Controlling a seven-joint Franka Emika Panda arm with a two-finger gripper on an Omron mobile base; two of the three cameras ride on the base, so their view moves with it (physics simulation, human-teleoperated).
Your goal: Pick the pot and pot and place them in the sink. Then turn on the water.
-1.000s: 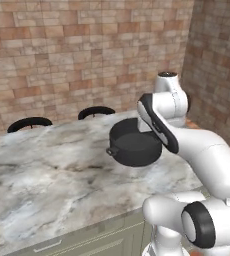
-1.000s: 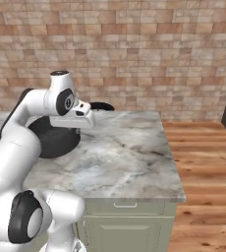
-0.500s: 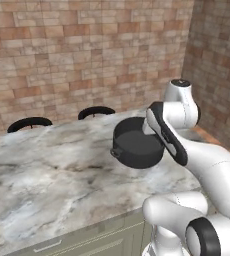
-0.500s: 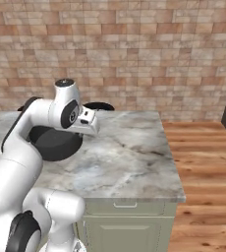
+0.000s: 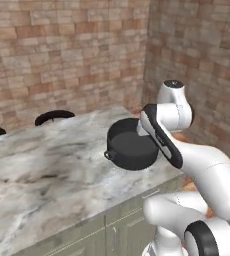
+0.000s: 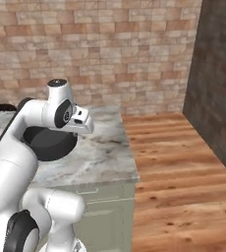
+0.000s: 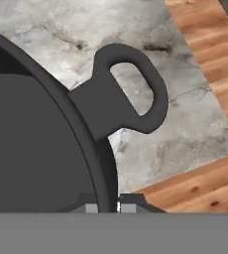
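Black pot (image 5: 132, 149) | my gripper (image 7: 107, 207) clamps its rim beside the loop handle (image 7: 131, 89) | lifted above counter (image 5: 47, 160) for sink carry

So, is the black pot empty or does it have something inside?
Empty: the black pot shows only its bare dark bottom in the left base view and the hand view, its rim between the gripper fingertips.

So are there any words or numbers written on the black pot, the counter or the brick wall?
None: no words, numbers, labels or signs can be read anywhere.
The round matte black pot is plain, and so is its loop handle.
The grey marble counter shows veins, no writing.
The brown brick wall and the wooden floor carry no signs.
The gripper closes on the pot's rim; no marking shows there.
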